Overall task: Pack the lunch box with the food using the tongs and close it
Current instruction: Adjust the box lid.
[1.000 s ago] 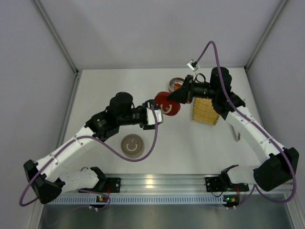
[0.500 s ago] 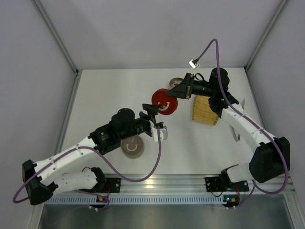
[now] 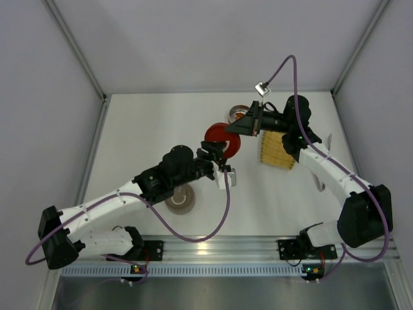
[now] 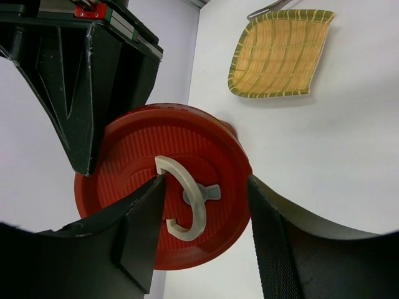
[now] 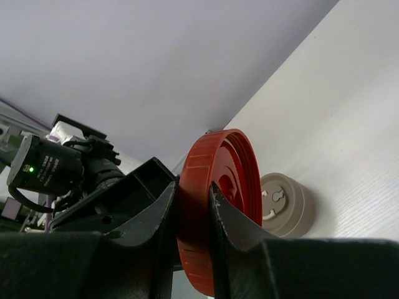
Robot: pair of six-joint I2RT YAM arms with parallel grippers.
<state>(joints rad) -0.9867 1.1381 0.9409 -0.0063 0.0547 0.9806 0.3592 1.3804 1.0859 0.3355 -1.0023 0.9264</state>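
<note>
Your right gripper [image 5: 194, 215] pinches the red lid [image 5: 227, 180] by its rim, edge-on. A beige round lid [image 5: 288, 205] sits at three o'clock of it, on the table [image 5: 355, 124].

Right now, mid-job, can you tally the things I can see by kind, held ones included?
Round lids: 2, the red lid in the right gripper and the beige lid on the table
Round tins: 1, the tin
Woven mats: 1, the yellow mat
Tongs: 1, only a tip in view
Total: 5
</note>
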